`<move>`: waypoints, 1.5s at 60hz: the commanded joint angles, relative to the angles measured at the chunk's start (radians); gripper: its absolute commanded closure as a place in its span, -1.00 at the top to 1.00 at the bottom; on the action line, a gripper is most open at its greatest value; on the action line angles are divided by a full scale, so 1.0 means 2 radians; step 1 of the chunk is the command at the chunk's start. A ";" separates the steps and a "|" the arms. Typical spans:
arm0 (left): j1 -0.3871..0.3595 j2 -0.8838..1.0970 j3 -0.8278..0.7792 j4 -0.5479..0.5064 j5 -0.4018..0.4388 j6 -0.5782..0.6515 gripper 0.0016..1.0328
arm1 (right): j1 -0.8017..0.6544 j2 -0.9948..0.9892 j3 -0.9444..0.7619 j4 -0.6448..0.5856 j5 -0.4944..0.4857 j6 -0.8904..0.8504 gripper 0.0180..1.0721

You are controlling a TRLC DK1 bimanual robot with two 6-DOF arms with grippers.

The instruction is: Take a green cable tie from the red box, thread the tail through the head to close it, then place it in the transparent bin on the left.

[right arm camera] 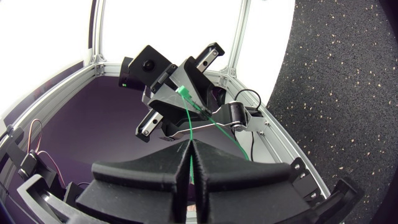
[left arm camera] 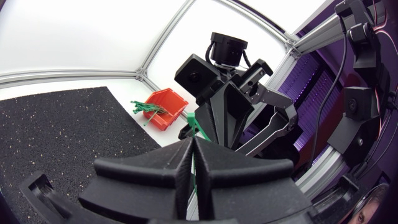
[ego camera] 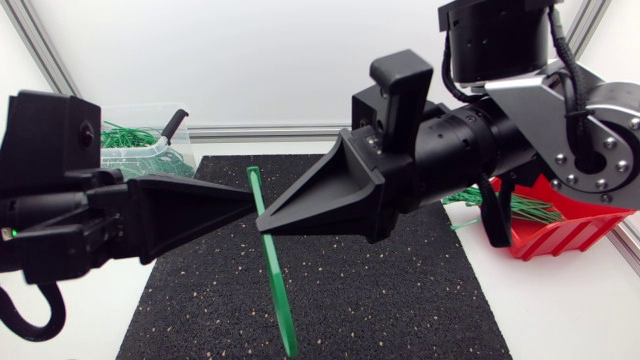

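In left tool (ego camera: 250,205) and right tool (ego camera: 263,227) — apparently — green cable tie (ego camera: 280,300).

- The right hand (right arm camera: 190,149) has its fingers closed on the green tie (right arm camera: 186,118).
- The tie runs ahead to the left hand (right arm camera: 181,87), facing it.
- A speckled black mat (right arm camera: 336,93) lies beside them.

The green cable tie (ego camera: 273,270) is covered where the left pincer (ego camera: 250,205) and right pincer (ego camera: 265,225) meet on it, so the clamped stretch cannot be seen. The left arm (ego camera: 50,190) hides the near part of the transparent bin (ego camera: 140,150) and is cut off by the edge. The right arm (ego camera: 520,110) covers much of the red box (ego camera: 560,235). From the left wrist only slivers of the tie show, and whether tail has entered head cannot be told.
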State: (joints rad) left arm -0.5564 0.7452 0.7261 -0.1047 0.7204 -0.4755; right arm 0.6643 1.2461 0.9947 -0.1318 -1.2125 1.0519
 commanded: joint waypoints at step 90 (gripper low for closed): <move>-0.020 -0.049 -0.016 -0.007 -0.050 0.038 -0.94 | -0.007 0.030 0.067 -0.024 0.008 0.013 0.93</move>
State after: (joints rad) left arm -0.5961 0.6697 0.7055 -0.1345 0.5987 -0.4404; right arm 0.6460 1.3495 1.1564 -0.1970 -1.2171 1.0523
